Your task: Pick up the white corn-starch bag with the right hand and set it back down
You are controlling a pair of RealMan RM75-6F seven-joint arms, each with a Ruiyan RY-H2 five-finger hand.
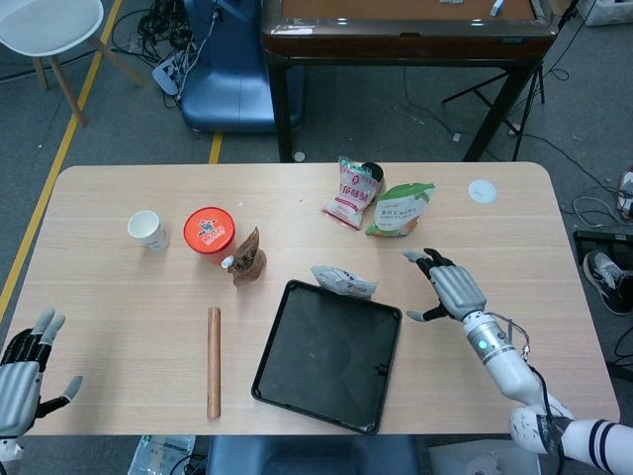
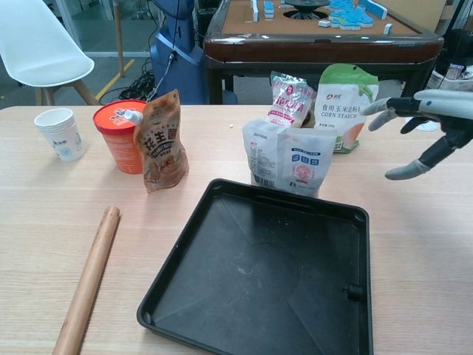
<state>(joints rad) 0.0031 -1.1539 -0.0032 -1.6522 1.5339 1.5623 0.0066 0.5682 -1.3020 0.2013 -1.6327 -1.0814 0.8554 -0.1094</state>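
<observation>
The corn-starch bag [image 1: 400,210] is white with a green top and stands at the far middle of the table; the chest view shows its label [image 2: 344,103]. My right hand [image 1: 450,287] hovers open, fingers spread, nearer to me than the bag and slightly right of it, not touching it. In the chest view the same hand [image 2: 429,126] shows at the right edge, just right of the bag. My left hand [image 1: 20,371] is open at the near left corner of the table.
A pink-and-white bag [image 1: 351,193] stands just left of the corn-starch bag. A clear packet [image 1: 343,281] leans at the far edge of the black tray [image 1: 297,381]. Left of them are a brown pouch [image 1: 247,257], orange tub [image 1: 209,230], paper cup [image 1: 147,230] and rolling pin [image 1: 213,361]. A white lid [image 1: 482,191] lies far right.
</observation>
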